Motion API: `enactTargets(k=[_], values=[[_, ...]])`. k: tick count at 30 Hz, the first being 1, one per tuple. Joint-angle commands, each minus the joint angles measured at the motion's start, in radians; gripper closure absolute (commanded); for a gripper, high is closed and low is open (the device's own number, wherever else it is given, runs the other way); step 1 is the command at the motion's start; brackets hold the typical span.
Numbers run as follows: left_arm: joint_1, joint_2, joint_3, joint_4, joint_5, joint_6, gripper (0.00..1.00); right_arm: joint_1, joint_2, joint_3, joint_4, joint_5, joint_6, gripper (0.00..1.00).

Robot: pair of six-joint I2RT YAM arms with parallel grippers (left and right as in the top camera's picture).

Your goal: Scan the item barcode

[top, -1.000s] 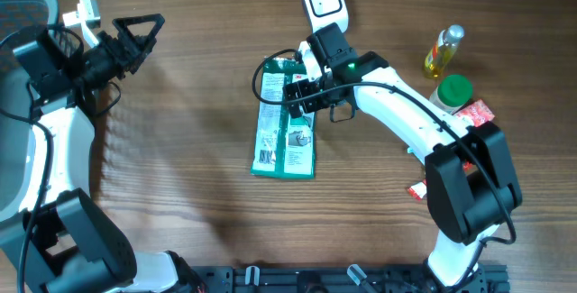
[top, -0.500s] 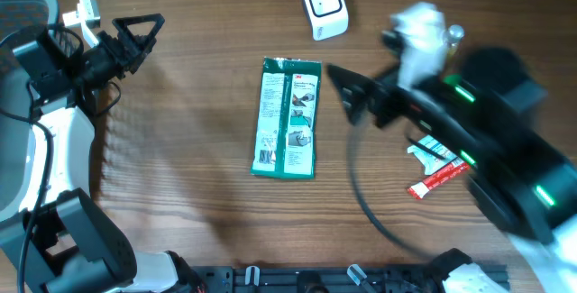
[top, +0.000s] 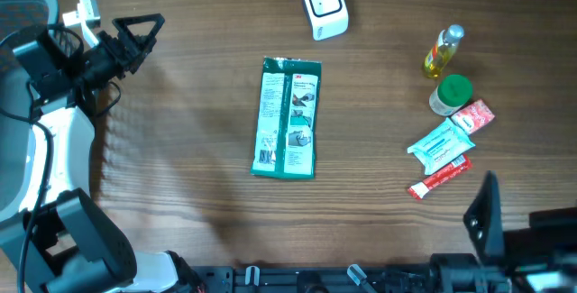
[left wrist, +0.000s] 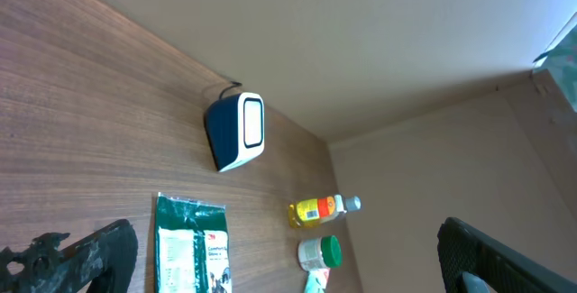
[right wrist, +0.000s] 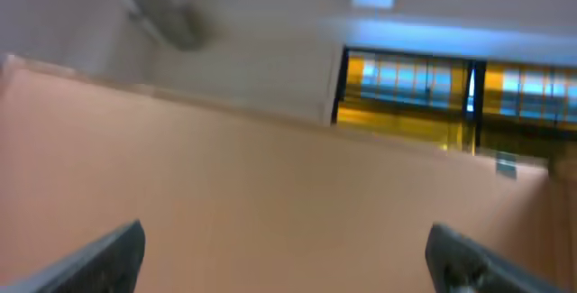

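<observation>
The item, a flat green package [top: 287, 117], lies face up mid-table with nothing touching it; the left wrist view shows its top end [left wrist: 191, 250]. The white barcode scanner [top: 325, 6] stands behind it at the far edge, and its dark side and white face [left wrist: 236, 131] show in the left wrist view. My left gripper [top: 140, 30] hovers open at the far left, well away from the package, with nothing between its fingers [left wrist: 81, 257]. My right gripper [top: 518, 225] is drawn back to the front right corner, open and empty. Its wrist camera sees only a wall, ceiling and window between the fingertips [right wrist: 108, 255].
A yellow oil bottle [top: 444, 50], a green-lidded jar [top: 451, 93], a red packet [top: 475, 115], a teal pouch [top: 440, 146] and a red tube [top: 439, 178] cluster on the right side. A grey-blue plastic basket [top: 22, 9] shows at the far left.
The right arm has left the green package and swung back to the front right corner. The package stays flat where it was. The left arm has not moved.
</observation>
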Motion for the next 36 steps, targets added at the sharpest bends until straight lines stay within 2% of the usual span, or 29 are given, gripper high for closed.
enactTargets(k=[1,6,10,16,36], values=[[0.003,0.002,0.006,0.004,0.003,0.005,0.0,-0.005,-0.05,-0.194,0.135,-0.038,-0.087,0.0],[0.003,0.002,0.006,0.004,0.003,0.005,0.0,-0.004,-0.05,-0.456,0.12,-0.034,-0.05,0.0],[0.003,0.002,0.006,0.004,0.003,0.005,0.0,-0.004,-0.051,-0.628,0.169,-0.001,-0.02,0.01],[0.003,0.002,0.006,0.004,0.003,0.005,0.0,-0.003,-0.05,-0.627,-0.147,-0.02,-0.025,0.0],[0.003,0.002,0.006,0.004,0.003,0.005,0.0,-0.005,-0.049,-0.627,-0.148,-0.019,-0.034,0.0]])
